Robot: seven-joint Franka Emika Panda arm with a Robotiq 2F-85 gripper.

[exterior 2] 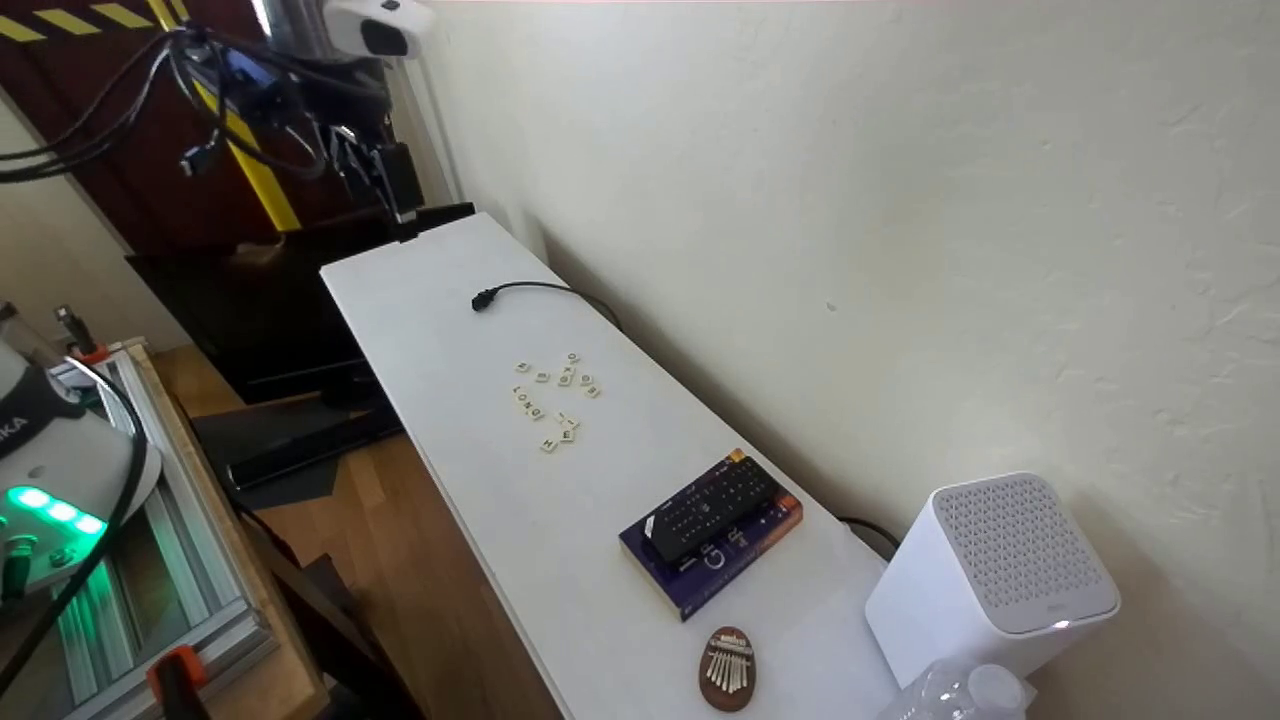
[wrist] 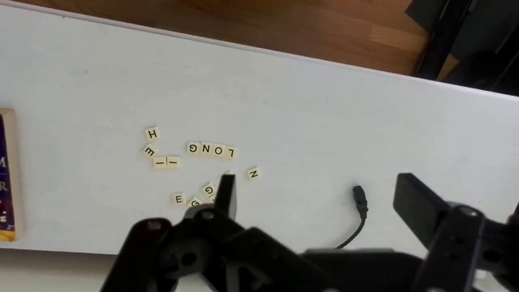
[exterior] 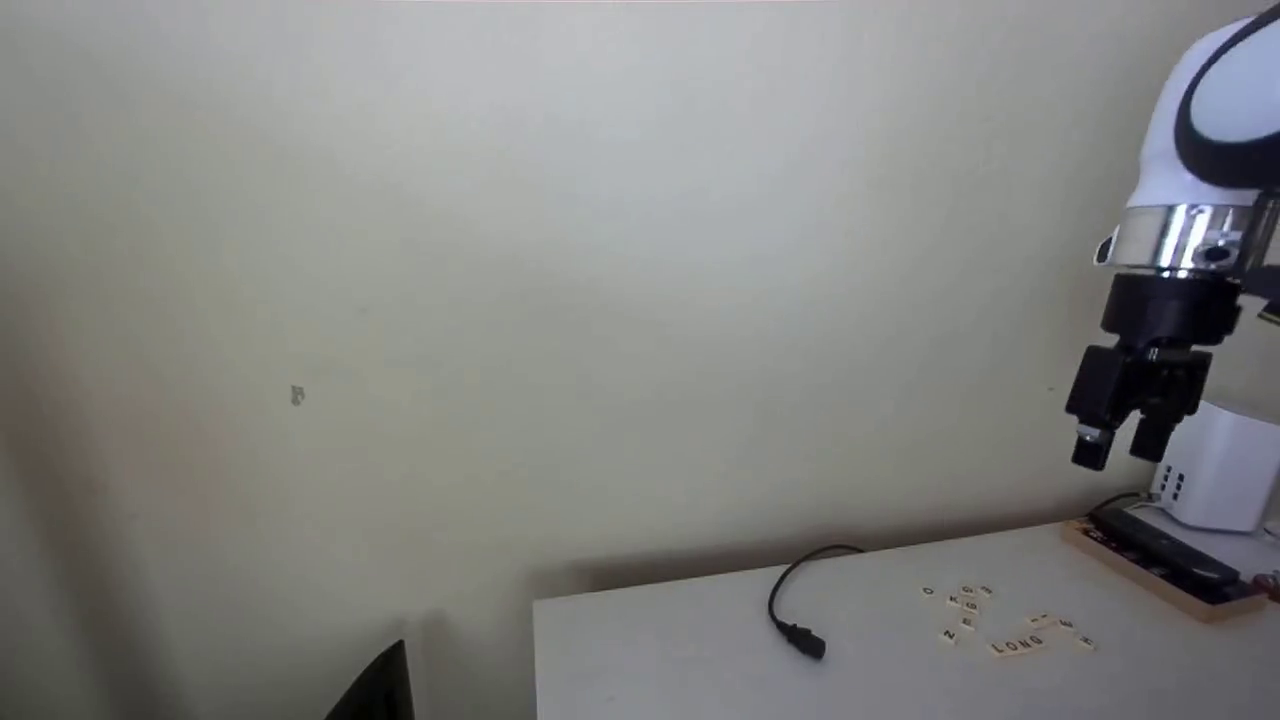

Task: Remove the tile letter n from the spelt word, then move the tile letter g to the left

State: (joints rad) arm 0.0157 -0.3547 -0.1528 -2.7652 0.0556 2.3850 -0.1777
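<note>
Word LONG (wrist: 212,149): row of 4 tiles, sl. bent, letters upside down in wrist view. Tile N (wrist: 206,148): sq., cream, blk letter, flat, face up, 3rd in row. Tile G (wrist: 193,147): same look, flat, face up, 4th, just beside N; contact unclear.
</note>
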